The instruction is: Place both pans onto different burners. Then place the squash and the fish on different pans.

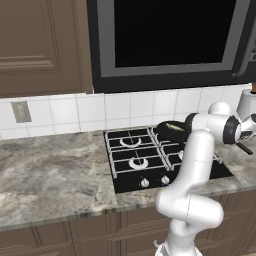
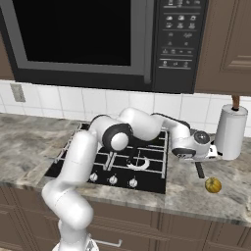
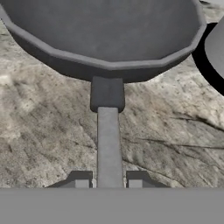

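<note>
**Gripper closing on second pan's handle, right of hob**

Left side: marble counter point(image 1: 50, 170) is lying bare of task items beside the black hob point(image 1: 125, 177). The two left burners point(image 1: 138, 162) are sitting uncovered under their grates. At the hob's back right a dark pan point(image 1: 171, 131) is resting on the grate, with something yellow-green showing at its rim; too small to name with confidence.

Centre: the arm is reaching across the hob toward the counter on the right.

Right side: the gripper point(image 3: 108, 183) is pointing down over the counter just right of the hob. In the hand view the fingers point(image 3: 82, 183) are sitting just clear of both sides of the long handle point(image 3: 108, 146) of a grey pan point(image 3: 105, 30), around the handle's middle. I judge the jaws not yet closed on the handle. The pan is resting on the counter, not yet lifted. A paper towel roll point(image 2: 230, 131) is standing close behind the hand, and a small round orange-yellow item point(image 2: 213, 185) is lying near the counter's front edge. I cannot locate the fish.

Risks, my judgement:
- Grip is around the middle of the handle, so the pan's weight could be twisting it in the jaws on lifting, letting the bowl droop.
- Swinging left, the pan could be clipping the pan already on the hob.
- A drooping bowl could be catching a grate edge and landing off-centre on a free burner.
</note>
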